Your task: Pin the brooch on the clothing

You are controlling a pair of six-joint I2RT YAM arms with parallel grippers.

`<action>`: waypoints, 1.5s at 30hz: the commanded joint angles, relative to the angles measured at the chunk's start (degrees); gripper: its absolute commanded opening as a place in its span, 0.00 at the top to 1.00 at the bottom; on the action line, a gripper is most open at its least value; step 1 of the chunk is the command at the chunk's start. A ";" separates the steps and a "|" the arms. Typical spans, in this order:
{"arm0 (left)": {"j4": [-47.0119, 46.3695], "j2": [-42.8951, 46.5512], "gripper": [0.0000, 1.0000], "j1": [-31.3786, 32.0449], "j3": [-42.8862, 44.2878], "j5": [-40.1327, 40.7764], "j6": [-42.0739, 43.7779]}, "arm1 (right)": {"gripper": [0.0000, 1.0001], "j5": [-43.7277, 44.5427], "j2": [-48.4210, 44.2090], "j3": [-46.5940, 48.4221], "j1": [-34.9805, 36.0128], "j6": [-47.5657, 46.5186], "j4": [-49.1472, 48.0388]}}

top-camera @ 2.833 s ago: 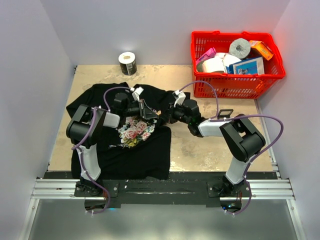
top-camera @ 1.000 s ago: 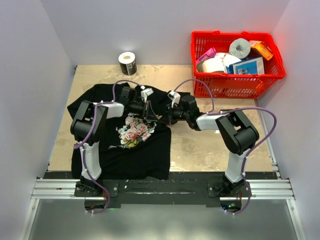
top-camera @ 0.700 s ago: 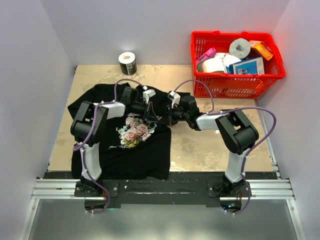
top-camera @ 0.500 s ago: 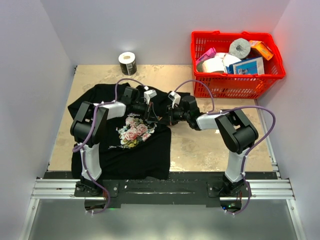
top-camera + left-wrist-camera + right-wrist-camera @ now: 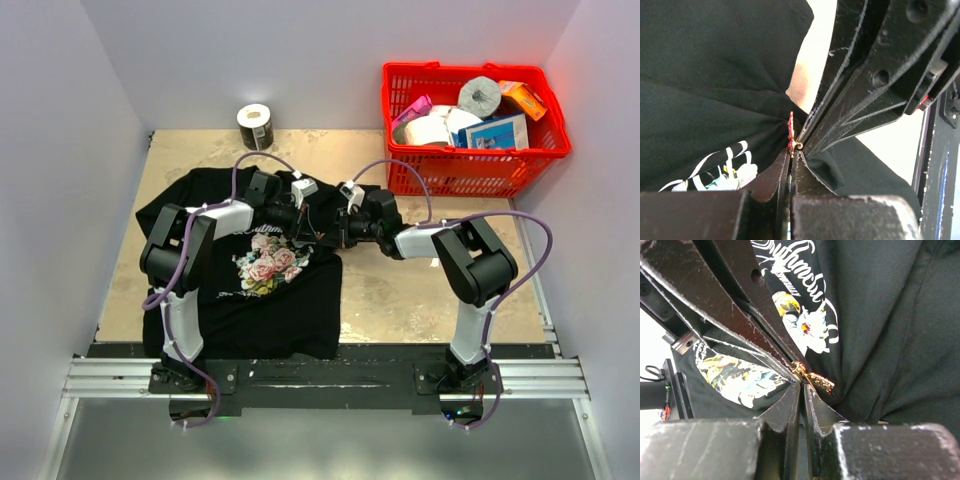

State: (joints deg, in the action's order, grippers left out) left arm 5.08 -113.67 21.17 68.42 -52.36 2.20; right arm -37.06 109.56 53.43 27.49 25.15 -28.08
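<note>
The black T-shirt (image 5: 240, 300) lies flat on the table, its printed roses (image 5: 268, 264) facing up. My two grippers meet tip to tip over the shirt's right edge. In the left wrist view the tiny red brooch (image 5: 790, 131) stands edge-on at the tips of my left gripper (image 5: 791, 156), which is shut on it against bunched black fabric (image 5: 715, 75). My right gripper's fingers (image 5: 865, 100) come in from the upper right. In the right wrist view my right gripper (image 5: 802, 385) is shut at the brooch's gold pin (image 5: 812, 376). The brooch is just a small orange speck in the top view.
A red basket (image 5: 470, 172) full of packets and rolls stands at the back right. A tape roll (image 5: 256, 126) stands at the back wall, left of centre. Bare tan tabletop (image 5: 420, 300) lies right of the shirt.
My left gripper has turned but stayed at the shirt's right edge. My right gripper has turned a little too, and the tips still touch.
</note>
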 commanded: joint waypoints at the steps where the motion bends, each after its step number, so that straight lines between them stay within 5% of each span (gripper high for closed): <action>1: 2.39 3.28 1.00 2.56 2.06 -4.86 1.93 | 0.91 0.67 0.31 0.54 -0.94 1.57 -6.46; 19: 1.60 2.40 1.00 0.63 2.59 3.49 -4.57 | 0.87 2.16 -2.33 -1.49 -2.00 0.69 -7.17; 35: 0.28 3.98 0.99 -0.07 2.07 4.46 -6.68 | 0.48 5.06 -7.16 -3.42 -2.17 -0.62 -6.91; 45: -0.86 7.93 0.64 -0.60 1.19 5.51 -7.21 | 0.45 9.80 -11.99 -3.51 -2.08 -1.77 -1.11</action>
State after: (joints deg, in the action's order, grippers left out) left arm 6.55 -110.08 21.28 69.63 -46.68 -4.08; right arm -30.74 100.97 49.47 25.47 25.30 -31.70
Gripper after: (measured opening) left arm 0.314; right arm 0.550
